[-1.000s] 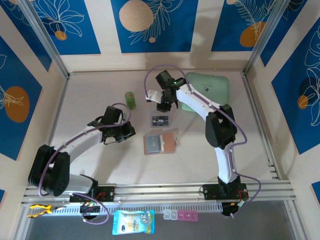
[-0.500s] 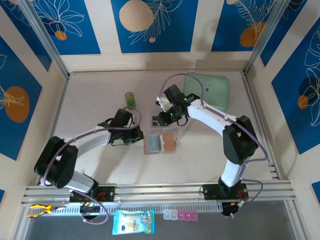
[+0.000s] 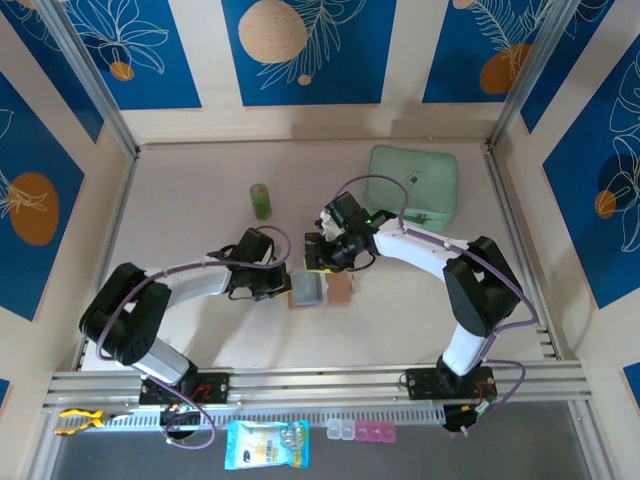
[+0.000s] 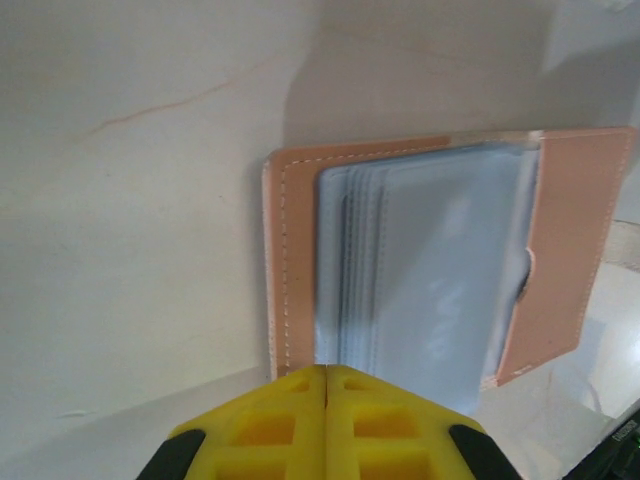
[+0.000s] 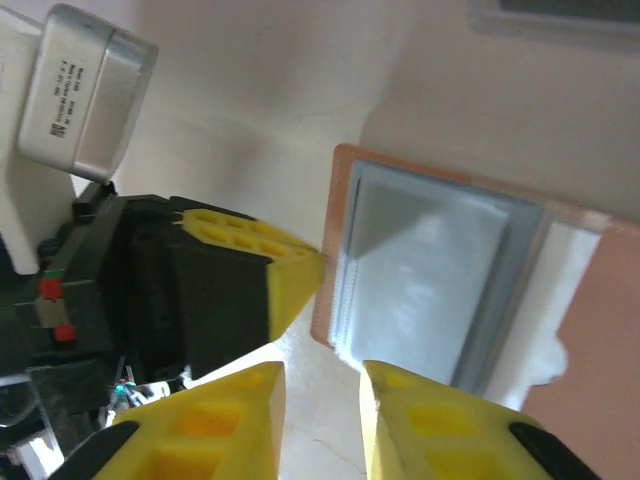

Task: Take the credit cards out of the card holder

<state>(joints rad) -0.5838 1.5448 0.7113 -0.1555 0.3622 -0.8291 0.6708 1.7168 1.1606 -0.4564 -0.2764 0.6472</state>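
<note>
left wrist | left claw (image 4: 326,372) closed at card holder (image 4: 430,270) edge

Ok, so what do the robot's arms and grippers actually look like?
The left arm and right arm have white shells with black joints, each trailing a purple cable. The left gripper and right gripper carry yellow jaws with square recesses on black mounts.

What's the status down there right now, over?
Left gripper shut, tip at the card holder edge. Right gripper slightly open, empty, just above it. Holder lies open. Nothing in the way.
</note>
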